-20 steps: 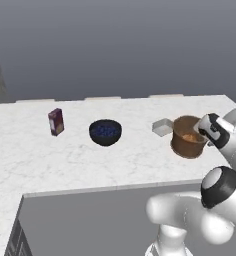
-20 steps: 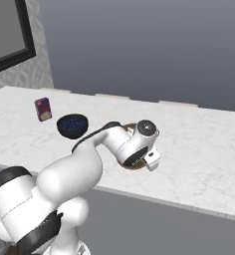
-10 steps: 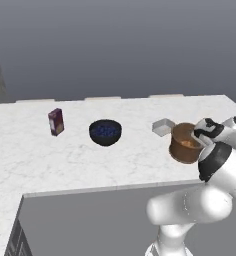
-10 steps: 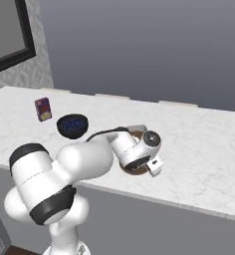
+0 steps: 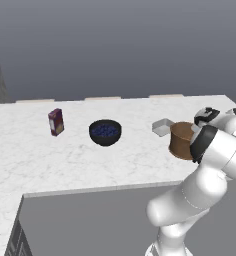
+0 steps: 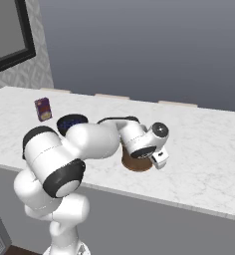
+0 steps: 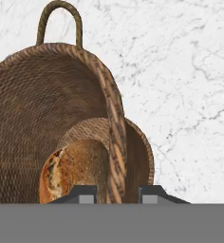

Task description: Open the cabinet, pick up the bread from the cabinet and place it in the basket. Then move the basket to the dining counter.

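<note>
The brown woven basket (image 7: 47, 104) stands on the white marble dining counter (image 7: 180, 71), near its front edge (image 5: 181, 142) (image 6: 137, 163). The golden-brown bread (image 7: 71, 173) lies inside on the basket's bottom. My gripper (image 7: 116, 194) points down over the basket's right rim. One fingertip is inside the wall and one outside, with a small gap on each side, so the jaws stand open astride the rim. The thin loop handle rises at the basket's far side. The cabinet is out of view.
A black bowl of blueberries (image 5: 105, 132) (image 6: 71, 122) and a small purple box (image 5: 55, 122) (image 6: 43, 109) stand further left on the counter (image 5: 65, 160). A small white box (image 5: 162, 127) sits just behind the basket. The counter's front edge runs close below the basket.
My arm's elbow has swung round while the hand stays at the basket's rim. The basket has hardly moved on the counter.
</note>
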You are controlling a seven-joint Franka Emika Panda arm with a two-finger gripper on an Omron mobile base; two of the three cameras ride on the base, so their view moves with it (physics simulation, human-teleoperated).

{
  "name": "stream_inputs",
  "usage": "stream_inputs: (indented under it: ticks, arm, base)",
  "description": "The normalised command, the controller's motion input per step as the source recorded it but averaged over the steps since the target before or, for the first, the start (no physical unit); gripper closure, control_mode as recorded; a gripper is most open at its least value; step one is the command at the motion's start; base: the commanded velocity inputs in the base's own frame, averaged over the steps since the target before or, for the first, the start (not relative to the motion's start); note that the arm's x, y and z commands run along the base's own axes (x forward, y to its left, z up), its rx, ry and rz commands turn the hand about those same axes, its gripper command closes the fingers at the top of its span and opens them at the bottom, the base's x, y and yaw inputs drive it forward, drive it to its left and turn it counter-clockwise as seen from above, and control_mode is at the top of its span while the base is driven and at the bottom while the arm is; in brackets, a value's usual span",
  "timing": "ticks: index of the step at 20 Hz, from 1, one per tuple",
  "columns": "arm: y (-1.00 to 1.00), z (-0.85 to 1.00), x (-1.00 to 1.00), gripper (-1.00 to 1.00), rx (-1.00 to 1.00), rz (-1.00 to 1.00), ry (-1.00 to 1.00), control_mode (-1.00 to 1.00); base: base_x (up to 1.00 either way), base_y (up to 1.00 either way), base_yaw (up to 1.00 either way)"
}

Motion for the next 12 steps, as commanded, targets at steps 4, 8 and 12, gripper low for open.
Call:
stream_inputs:
  ticks: [4,8,12]
  arm:
    - [0.47,0.01,-0.21,-1.0,-0.05,0.0,-0.19,-1.0]
    - [0.73,0.11,-0.29,-1.0,-0.18,0.0,-0.13,-1.0]
    - [0.69,0.23,-0.5,-1.0,-0.22,0.0,-0.13,-1.0]
  base:
    - [0.0,0.0,0.0]
    - [0.0,0.0,0.0]
    - [0.0,0.0,0.0]
